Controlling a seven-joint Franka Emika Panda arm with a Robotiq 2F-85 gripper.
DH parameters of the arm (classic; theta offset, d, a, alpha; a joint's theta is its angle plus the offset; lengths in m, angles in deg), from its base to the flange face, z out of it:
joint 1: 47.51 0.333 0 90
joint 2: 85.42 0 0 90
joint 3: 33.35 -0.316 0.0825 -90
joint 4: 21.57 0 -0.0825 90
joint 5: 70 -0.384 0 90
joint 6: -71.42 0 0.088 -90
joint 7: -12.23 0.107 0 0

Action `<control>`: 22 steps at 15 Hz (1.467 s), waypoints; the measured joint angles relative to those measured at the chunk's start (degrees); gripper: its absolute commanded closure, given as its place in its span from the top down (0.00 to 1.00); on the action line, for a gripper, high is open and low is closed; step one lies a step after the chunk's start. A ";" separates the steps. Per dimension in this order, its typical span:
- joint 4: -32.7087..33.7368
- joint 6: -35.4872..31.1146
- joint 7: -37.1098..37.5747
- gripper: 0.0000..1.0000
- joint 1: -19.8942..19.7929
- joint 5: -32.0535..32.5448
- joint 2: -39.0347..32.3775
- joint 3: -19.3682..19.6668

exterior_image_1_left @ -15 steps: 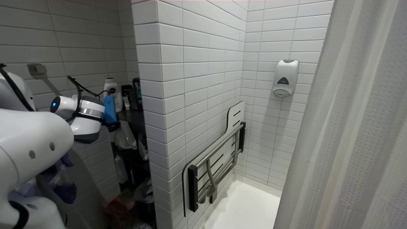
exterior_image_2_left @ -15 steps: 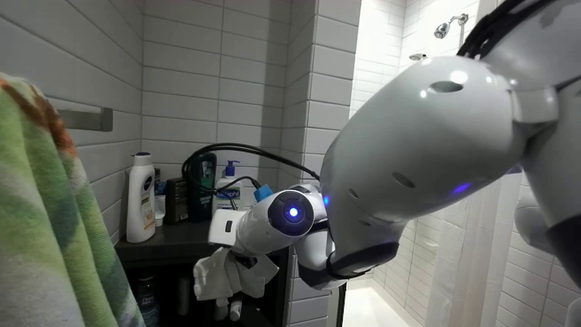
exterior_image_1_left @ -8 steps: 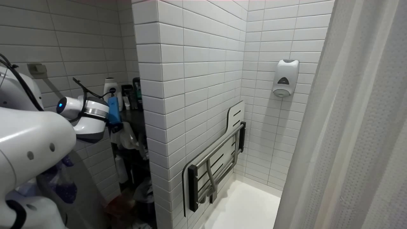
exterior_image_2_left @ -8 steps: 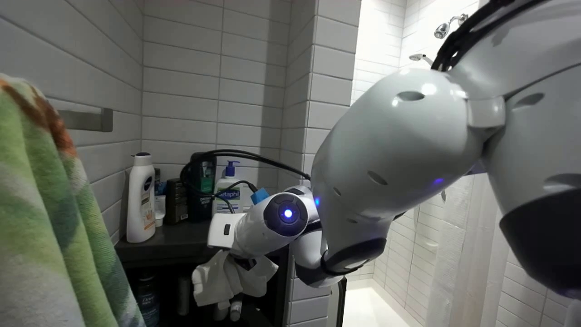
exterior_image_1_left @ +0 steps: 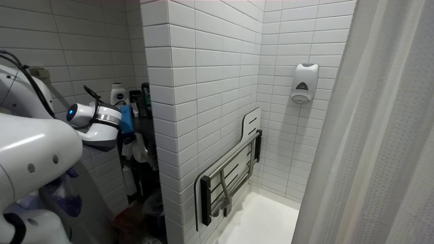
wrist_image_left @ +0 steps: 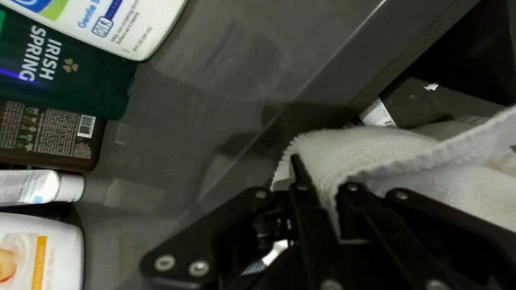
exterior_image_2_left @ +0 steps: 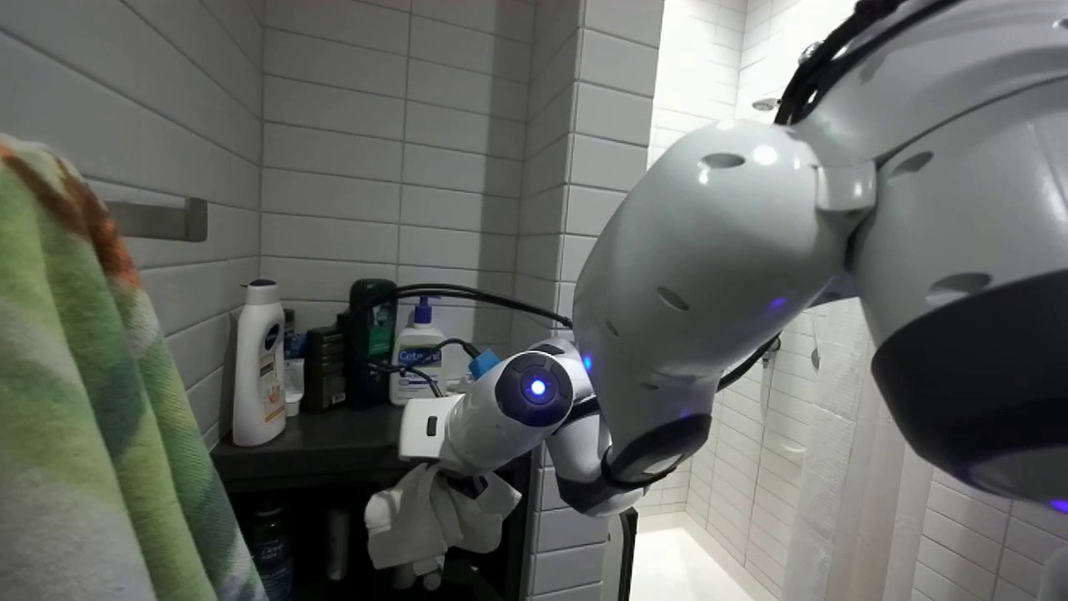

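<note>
An end effector (wrist_image_left: 322,175) pinches a white cloth (exterior_image_2_left: 425,522) near the edge of a dark shelf (wrist_image_left: 242,68) bearing toiletry bottles (exterior_image_2_left: 259,367).

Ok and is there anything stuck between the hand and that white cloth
No, nothing visible: the hand is shut on the white cloth, which hangs below it. The green bottle stands among other bottles on the dark shelf.

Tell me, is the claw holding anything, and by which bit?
Yes: the claw pinches a white cloth at its upper part, close to an edge; the rest hangs below. Whether a corner is caught too, I can't tell.
</note>
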 measured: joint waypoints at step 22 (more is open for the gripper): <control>0.71 0.02 0.02 0.02 -3.17 6.29 -5.73 -1.17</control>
